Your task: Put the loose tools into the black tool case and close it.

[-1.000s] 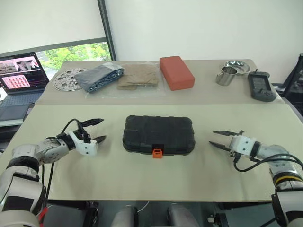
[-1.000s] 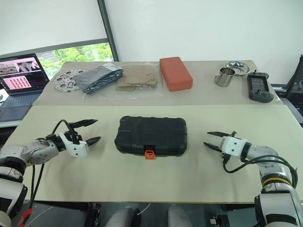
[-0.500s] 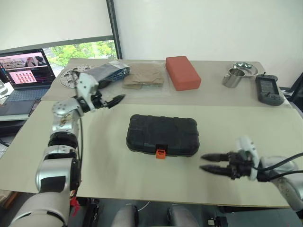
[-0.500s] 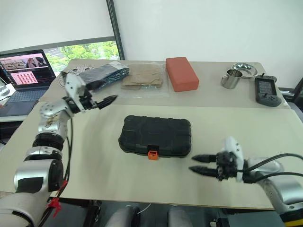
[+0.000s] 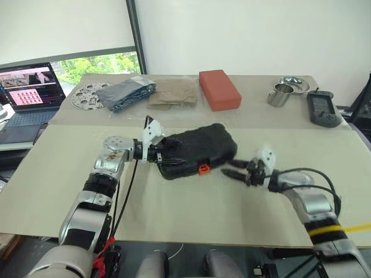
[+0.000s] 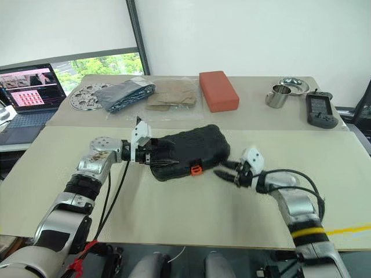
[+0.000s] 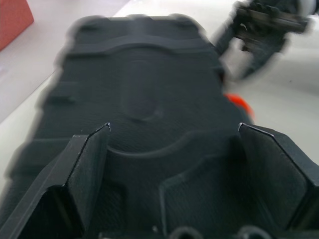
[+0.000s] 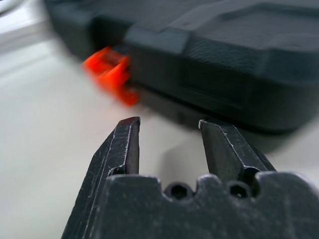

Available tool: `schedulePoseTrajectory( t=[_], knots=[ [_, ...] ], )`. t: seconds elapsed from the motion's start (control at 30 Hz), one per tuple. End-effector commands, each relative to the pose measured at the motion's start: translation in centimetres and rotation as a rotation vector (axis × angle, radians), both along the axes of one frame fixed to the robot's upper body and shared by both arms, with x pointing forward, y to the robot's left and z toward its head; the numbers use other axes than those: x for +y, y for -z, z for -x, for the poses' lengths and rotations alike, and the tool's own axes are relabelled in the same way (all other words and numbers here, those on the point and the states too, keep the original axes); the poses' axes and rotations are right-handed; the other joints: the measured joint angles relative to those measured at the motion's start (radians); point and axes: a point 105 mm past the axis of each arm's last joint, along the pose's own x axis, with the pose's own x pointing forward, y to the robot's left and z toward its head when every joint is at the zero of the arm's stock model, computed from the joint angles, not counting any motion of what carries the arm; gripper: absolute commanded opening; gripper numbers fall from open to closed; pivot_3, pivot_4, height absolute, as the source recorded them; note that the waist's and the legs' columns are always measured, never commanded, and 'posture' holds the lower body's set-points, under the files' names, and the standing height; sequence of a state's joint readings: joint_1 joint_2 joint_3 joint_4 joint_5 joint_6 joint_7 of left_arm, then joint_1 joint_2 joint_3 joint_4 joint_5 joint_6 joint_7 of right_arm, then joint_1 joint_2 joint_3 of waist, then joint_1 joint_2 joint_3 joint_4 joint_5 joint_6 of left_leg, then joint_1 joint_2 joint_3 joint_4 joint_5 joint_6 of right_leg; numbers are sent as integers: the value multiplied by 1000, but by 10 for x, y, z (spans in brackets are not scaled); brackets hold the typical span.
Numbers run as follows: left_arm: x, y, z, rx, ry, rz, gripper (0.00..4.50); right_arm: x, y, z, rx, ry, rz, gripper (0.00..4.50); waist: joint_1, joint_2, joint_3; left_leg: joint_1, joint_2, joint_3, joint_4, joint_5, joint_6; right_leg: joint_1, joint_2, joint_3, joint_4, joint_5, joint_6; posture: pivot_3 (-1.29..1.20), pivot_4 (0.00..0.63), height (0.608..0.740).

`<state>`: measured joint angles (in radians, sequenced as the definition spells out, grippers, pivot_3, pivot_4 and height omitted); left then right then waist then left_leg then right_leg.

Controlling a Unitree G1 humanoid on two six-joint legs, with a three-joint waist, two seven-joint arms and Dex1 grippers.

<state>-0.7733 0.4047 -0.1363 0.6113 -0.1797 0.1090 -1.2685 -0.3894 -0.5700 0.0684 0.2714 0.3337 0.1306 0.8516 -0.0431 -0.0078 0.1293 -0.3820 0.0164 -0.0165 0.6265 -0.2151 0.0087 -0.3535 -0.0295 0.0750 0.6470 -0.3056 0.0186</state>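
Note:
The black tool case point(image 5: 197, 147) lies shut at the table's middle, skewed, with its orange latch point(image 5: 203, 169) facing the front edge. My left gripper point(image 5: 164, 155) is open, its fingers point(image 7: 84, 164) spread wide over the case's left end; whether they touch it is unclear. My right gripper point(image 5: 227, 168) is open, nothing between its fingers point(image 8: 122, 144). It points at the case's front right, just right of the latch point(image 8: 110, 72). The loose tools are out of view.
Along the back of the table stand a red-orange block point(image 5: 219, 89), folded cloths in plastic point(image 5: 124, 94), a perforated metal disc point(image 5: 87, 95), a steel cup point(image 5: 277, 94) and bowl point(image 5: 294, 84), and a black handheld device point(image 5: 322, 108). A laptop point(image 5: 26, 87) sits far left.
My left gripper swung from the back left over to the case's left end. My right gripper moved in toward the latch. The case now lies skewed. The camera shifted too.

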Motion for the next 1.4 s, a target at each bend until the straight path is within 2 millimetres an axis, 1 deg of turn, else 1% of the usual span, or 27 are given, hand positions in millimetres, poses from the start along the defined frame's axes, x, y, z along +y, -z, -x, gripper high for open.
schedulePoseTrajectory(
  t=[0.03,0.1,0.17,0.23,0.27,0.3,0.33,0.37,0.4,0.43,0.5,0.57,0.63,0.67,0.83,1.03,1.1,1.13,1.23,1.27,1.33,1.4],
  knots=[
    [-2,15,2,44,-22,-20,4394,-11,-30,-26,-183,136,-1,2276,0,0,0,0,0,-1,0,0,0,0,0,0,0,0,0,0,150,740],
    [-5,19,1,59,-36,-15,4394,-8,-29,-27,-178,138,-2,2276,1,1,-1,0,0,-3,0,0,0,0,0,0,1,0,0,0,150,740],
    [-8,24,0,62,-59,-19,4394,-5,-27,-20,-156,117,8,2276,3,2,-1,-1,0,-4,0,0,0,1,0,0,1,0,0,0,150,740],
    [-11,27,1,69,-69,-15,4500,-3,-25,-9,-119,100,9,2794,4,3,-2,-1,0,-5,0,0,0,1,0,0,1,0,-1,0,150,740],
    [-13,28,1,72,-70,-12,4500,-2,-24,-2,-107,96,4,2956,7,5,-4,-1,-1,-5,0,0,0,1,0,0,1,0,0,0,150,740],
    [-17,30,3,81,-67,-10,4500,1,-20,10,-70,92,-8,3451,7,5,-4,-2,-1,-6,0,0,0,2,0,0,0,0,0,0,150,740],
    [-19,32,4,88,-67,-8,4500,5,-16,21,-38,97,-18,3795,10,6,-5,-2,-1,-6,0,0,0,2,0,0,1,0,0,0,150,740],
    [-20,33,5,92,-67,-6,4500,8,-13,28,-13,102,-24,4030,16,8,-6,-2,-1,-7,0,0,0,2,-1,0,0,0,0,0,150,740],
    [-22,34,5,97,-71,-3,4500,13,-9,34,10,123,-31,4388,18,8,-7,-3,-1,-8,0,0,0,2,-1,1,1,0,0,0,150,740],
    [-22,34,5,99,-75,-2,4500,15,-7,37,22,140,-35,4388,20,8,-8,-3,-1,-8,0,0,0,2,0,1,0,0,0,0,150,740],
    [-23,35,3,102,-90,-2,4500,29,-1,42,44,162,-50,4388,21,7,-8,-3,-2,-8,0,0,0,2,0,3,0,0,0,0,150,740],
    [-24,34,1,103,-102,-2,4500,38,2,39,53,198,-74,4388,22,7,-8,-2,-3,-7,0,0,0,2,0,6,0,0,1,0,150,740],
    [-25,33,0,102,-107,1,4500,42,1,33,46,234,-93,4388,23,7,-8,-1,-3,-7,1,0,0,3,2,8,0,-2,3,0,150,740],
    [-25,32,0,103,-109,3,4500,43,0,31,41,244,-97,4388,24,7,-8,-1,-3,-7,1,0,0,3,3,8,0,-4,7,0,150,740],
    [-21,29,-4,99,-136,10,4500,54,-2,19,39,238,-120,4388,26,6,-9,-2,-4,-7,1,1,0,2,3,13,-1,-4,7,0,150,740],
    [-13,26,-5,88,-157,-1,4500,63,8,19,65,209,-82,4388,17,6,-9,0,-3,-7,1,1,0,2,6,16,0,-4,7,0,150,740],
    [-13,26,-6,87,-164,4,4500,67,7,17,59,213,-94,3882,14,6,-9,0,-3,-7,1,1,0,2,6,16,0,-4,8,0,150,740],
    [-13,26,-5,87,-166,5,4500,69,7,16,57,213,-96,3808,14,6,-9,-1,-3,-7,1,1,0,2,6,16,0,-4,8,0,150,740],
    [-14,26,-5,87,-166,6,4500,74,4,14,49,221,-113,2718,11,6,-9,-1,-3,-7,0,1,0,1,6,17,0,-4,7,0,150,740],
    [-14,26,-5,88,-167,6,4500,74,4,13,46,223,-116,2480,9,6,-9,-1,-3,-7,0,1,0,1,6,18,0,-4,7,0,150,740],
    [-14,26,-5,88,-168,7,4500,75,2,12,40,227,-117,1709,6,6,-9,-1,-3,-7,0,1,0,1,6,19,0,-4,8,0,150,740],
    [-14,27,-5,88,-169,6,4500,74,1,12,33,230,-118,1242,6,6,-9,-1,-3,-7,0,1,0,2,6,19,0,-4,8,0,150,740]
  ],
)
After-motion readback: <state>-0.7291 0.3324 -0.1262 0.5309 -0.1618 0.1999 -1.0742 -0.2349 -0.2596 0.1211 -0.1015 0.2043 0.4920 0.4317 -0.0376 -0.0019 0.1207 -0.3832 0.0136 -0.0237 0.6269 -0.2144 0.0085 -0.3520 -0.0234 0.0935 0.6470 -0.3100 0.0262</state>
